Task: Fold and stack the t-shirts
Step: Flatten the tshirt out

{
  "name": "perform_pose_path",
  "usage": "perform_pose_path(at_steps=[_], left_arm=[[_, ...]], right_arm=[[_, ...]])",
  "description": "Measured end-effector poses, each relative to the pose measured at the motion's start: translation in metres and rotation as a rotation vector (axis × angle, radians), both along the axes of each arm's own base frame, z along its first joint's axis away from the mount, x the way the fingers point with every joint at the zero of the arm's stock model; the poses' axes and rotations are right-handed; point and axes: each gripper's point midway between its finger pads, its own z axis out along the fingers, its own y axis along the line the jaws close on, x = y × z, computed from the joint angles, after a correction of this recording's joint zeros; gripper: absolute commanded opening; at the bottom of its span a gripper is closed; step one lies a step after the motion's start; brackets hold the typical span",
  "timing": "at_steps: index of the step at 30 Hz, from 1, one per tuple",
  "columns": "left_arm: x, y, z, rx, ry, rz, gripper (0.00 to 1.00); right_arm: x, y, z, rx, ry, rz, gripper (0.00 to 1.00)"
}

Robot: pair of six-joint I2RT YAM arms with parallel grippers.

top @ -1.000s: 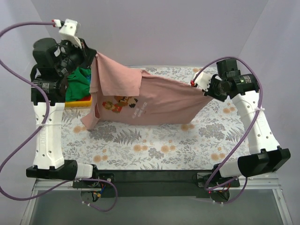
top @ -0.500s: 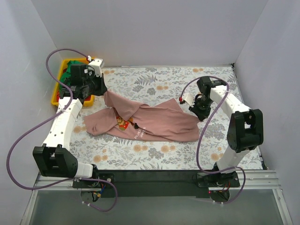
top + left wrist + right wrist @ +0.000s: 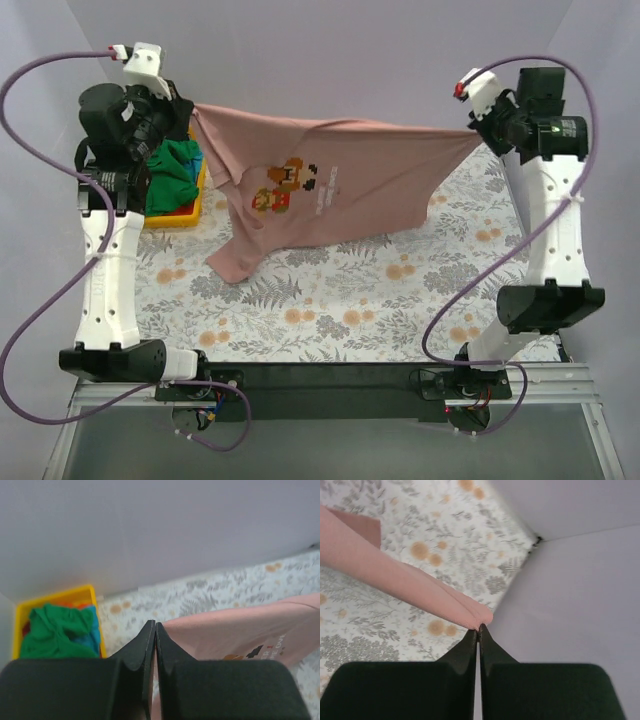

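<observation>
The dusty-pink t-shirt (image 3: 340,195) with an orange-brown chest print hangs stretched in the air between both raised arms, its lower corner drooping toward the table. My left gripper (image 3: 190,112) is shut on its left corner, and the pink cloth shows beside the jaws in the left wrist view (image 3: 235,630). My right gripper (image 3: 478,135) is shut on its right corner; the bunched cloth (image 3: 410,585) runs off from the fingertips in the right wrist view. A green shirt (image 3: 168,175) lies in the yellow bin, also seen in the left wrist view (image 3: 52,630).
The yellow bin (image 3: 190,208) stands at the far left of the table, holding green, blue and red fabric. The floral table cover (image 3: 350,300) spreads below the hanging shirt. Grey walls close in behind and on both sides.
Both arms have risen from the table, lifting the pink shirt off the cover and pulling it taut between them. Half a second ago it lay crumpled on the table.
</observation>
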Motion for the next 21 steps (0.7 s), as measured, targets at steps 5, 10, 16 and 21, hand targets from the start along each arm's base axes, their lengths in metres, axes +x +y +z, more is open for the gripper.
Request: perform_pose_path(at_steps=[5, 10, 16, 21], left_arm=[[-0.046, -0.002, 0.077, -0.035, -0.198, -0.005, 0.0], [-0.116, -0.001, 0.116, -0.045, -0.314, -0.003, 0.0], [-0.185, 0.001, 0.16, -0.048, -0.453, -0.001, 0.0], [-0.185, -0.002, 0.175, -0.046, -0.485, -0.02, 0.0]], right_arm=[[-0.054, -0.012, 0.106, -0.018, -0.291, -0.073, 0.01], [-0.133, -0.024, 0.177, -0.044, -0.536, -0.126, 0.01], [-0.176, -0.034, 0.224, -0.079, -0.711, -0.163, 0.01], [-0.143, -0.035, 0.215, -0.1, -0.675, -0.161, 0.01]])
